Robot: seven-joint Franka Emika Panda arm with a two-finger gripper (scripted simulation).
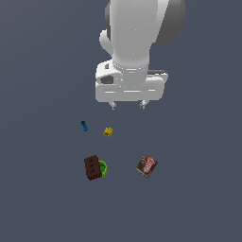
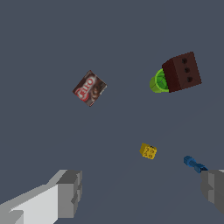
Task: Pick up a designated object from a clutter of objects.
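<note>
The designated object, a dark red-brown block [image 1: 92, 168] [image 2: 182, 72] with small round holes, lies on the grey surface touching a green round cup [image 1: 102, 168] [image 2: 158, 81]. The rest of the clutter of objects lies around it: a brown printed packet [image 1: 147, 166] [image 2: 89, 88], a tiny yellow piece [image 1: 108, 132] [image 2: 148, 151] and a tiny blue piece [image 1: 84, 125] [image 2: 193, 164]. My gripper [image 1: 127, 105] [image 2: 142, 192] hangs open above the surface, well away from the block, with nothing between its fingers [image 2: 70, 193].
The white arm and wrist body [image 1: 134, 42] fill the upper middle of the exterior view. All items sit on a plain dark grey surface [image 1: 198, 198].
</note>
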